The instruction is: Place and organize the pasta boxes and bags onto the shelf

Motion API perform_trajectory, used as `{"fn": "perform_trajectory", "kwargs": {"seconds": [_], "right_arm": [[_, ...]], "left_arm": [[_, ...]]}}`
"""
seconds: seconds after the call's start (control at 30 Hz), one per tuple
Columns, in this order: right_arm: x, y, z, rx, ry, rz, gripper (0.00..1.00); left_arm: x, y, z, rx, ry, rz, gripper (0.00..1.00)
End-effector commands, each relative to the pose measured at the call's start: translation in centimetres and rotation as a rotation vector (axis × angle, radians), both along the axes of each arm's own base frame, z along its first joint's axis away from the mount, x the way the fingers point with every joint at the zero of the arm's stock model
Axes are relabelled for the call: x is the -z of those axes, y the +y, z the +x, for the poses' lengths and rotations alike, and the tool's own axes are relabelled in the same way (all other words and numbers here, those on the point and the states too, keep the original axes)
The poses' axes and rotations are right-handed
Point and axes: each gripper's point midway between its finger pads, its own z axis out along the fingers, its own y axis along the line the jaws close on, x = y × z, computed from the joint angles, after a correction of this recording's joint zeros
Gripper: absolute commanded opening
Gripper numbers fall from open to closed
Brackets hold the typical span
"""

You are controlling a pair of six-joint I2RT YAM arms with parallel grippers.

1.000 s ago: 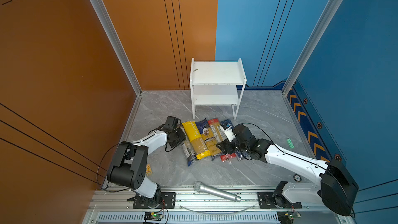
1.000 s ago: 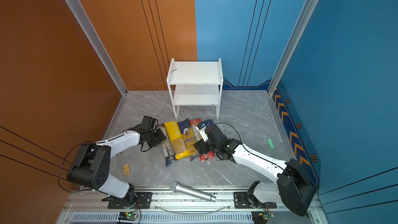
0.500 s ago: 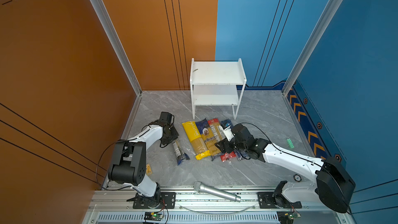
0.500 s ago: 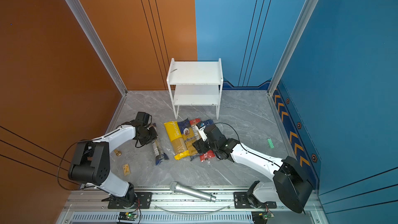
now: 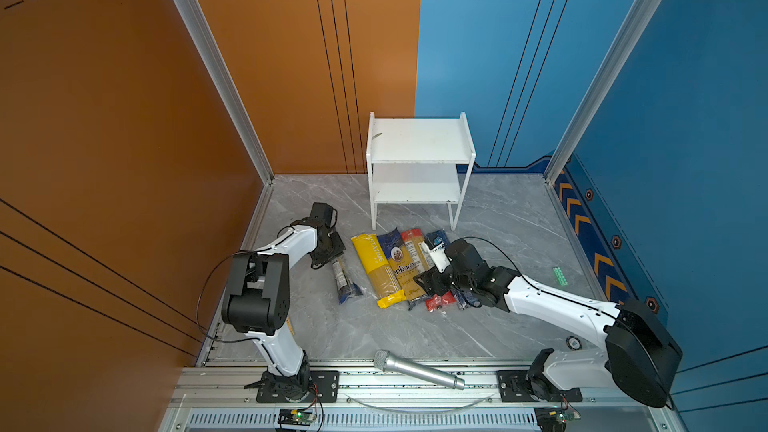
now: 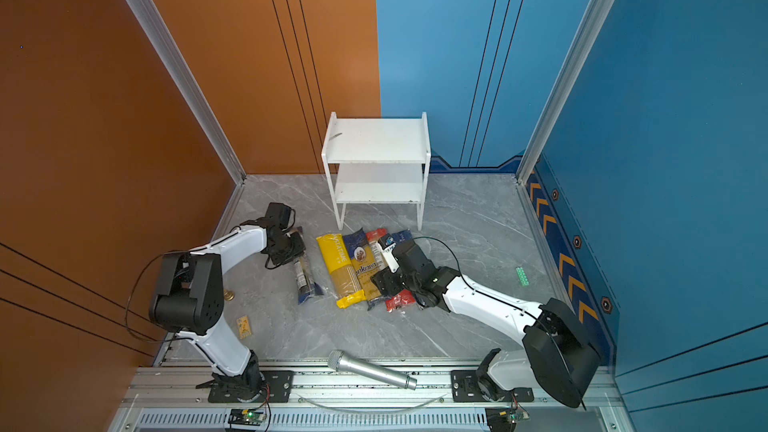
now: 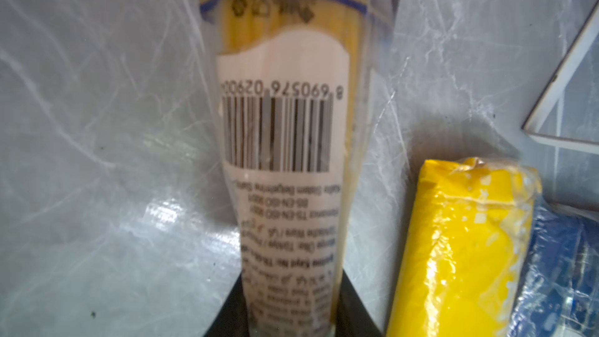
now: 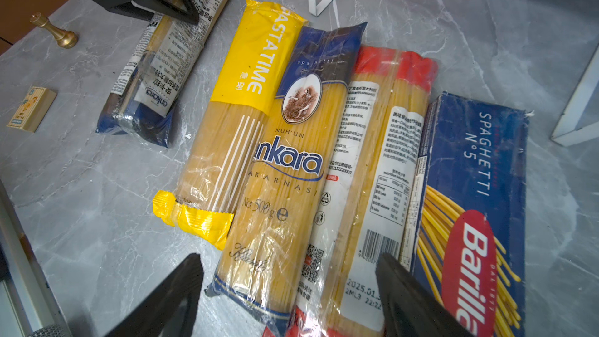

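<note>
On the desk, before the shelf — left hand pinches the clear pack, a gap off the yellow pack; right hand spread wide over the Ankara pack and red-ended pack.

- We find the clear pack's print blurred and both its ends cut off.
- In both top views the right arm hides most of the box.

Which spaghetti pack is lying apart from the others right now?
The clear pack with dark-blue ends, held by the left gripper; the other four lie side by side.
</note>
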Motion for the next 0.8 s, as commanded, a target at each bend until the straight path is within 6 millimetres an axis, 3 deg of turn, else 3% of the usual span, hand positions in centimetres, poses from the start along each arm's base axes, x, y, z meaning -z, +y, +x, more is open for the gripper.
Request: {"fn": "perform_trajectory", "kwargs": {"seconds": [0.0, 0.43, 0.77], "right_arm": [[-0.1, 0.2, 0.2, 0.009, 0.012, 0.024, 0.83], [-0.3, 0.0, -0.3, -0.001, 0.021, 0.03, 0.85], [-0.5, 0.1, -0.7, -0.012, 0.025, 0.047, 0.88]], "left_arm": [[-1.1, 0.3, 1.8, 0.007, -0.041, 0.005, 0.38], [0.1, -0.5, 1.0, 0.03, -0.002, -0.033, 0.4], [-1.0, -1.3, 0.8, 0.066, -0.064, -0.073, 0.6]]}}
